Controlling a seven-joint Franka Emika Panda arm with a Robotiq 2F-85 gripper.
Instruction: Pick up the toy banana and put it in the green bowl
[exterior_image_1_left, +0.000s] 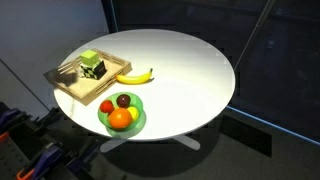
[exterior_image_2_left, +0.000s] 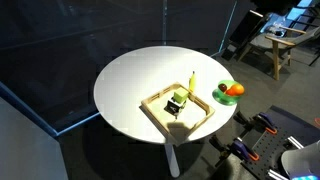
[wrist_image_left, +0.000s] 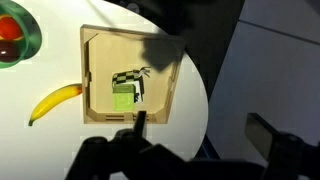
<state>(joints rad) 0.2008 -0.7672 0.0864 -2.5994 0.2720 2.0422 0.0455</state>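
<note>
The toy banana (exterior_image_1_left: 135, 76) lies on the white round table between the wooden tray and the green bowl (exterior_image_1_left: 141, 123). It also shows in an exterior view (exterior_image_2_left: 193, 82) and at the lower left of the wrist view (wrist_image_left: 52, 103). The green bowl (exterior_image_2_left: 219, 96) holds round fruit in red, orange and yellow; its edge shows at the top left of the wrist view (wrist_image_left: 33, 42). My gripper (wrist_image_left: 205, 130) is open and empty. It hangs high above the table's edge, on the far side of the tray from the banana. It shows in only one exterior view.
A rectangular wooden tray (exterior_image_1_left: 70, 84) (exterior_image_2_left: 158, 113) (wrist_image_left: 166, 88) holds a green block (wrist_image_left: 124, 97) and a small dark object. The white table (exterior_image_1_left: 190, 70) (exterior_image_2_left: 130, 80) has bare room beyond the tray. Chairs (exterior_image_2_left: 268, 40) stand in the background.
</note>
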